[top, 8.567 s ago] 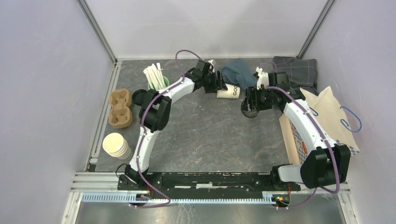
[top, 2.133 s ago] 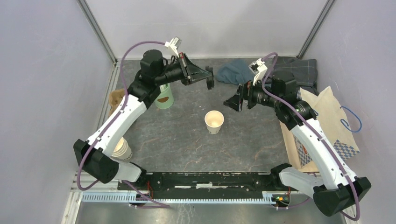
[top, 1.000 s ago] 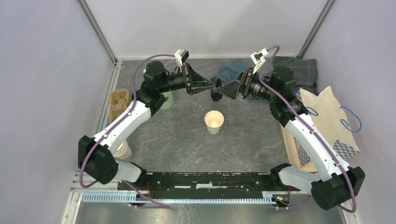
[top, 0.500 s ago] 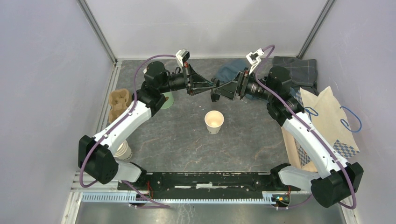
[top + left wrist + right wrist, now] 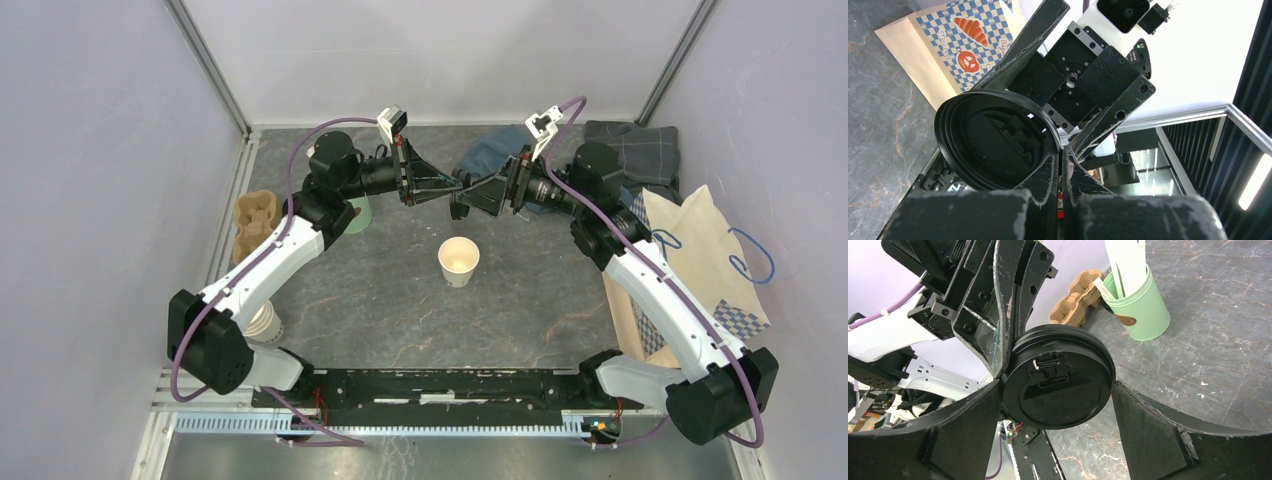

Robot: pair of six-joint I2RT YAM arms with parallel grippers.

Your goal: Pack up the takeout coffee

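The left pincer is clamped on the black lid in mid-air, and the right pincer straddles its rim; I cannot tell whether it grips. The takeout coffee cup stands unlidded mid-table, so lidding and packing into the paper bag both remain.

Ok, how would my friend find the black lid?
Look above the middle of the grey table, near the open paper cup. The round black lid hangs there, its rim pinched in the left gripper. Unlike the cup, it's a flat dark disc in midair.
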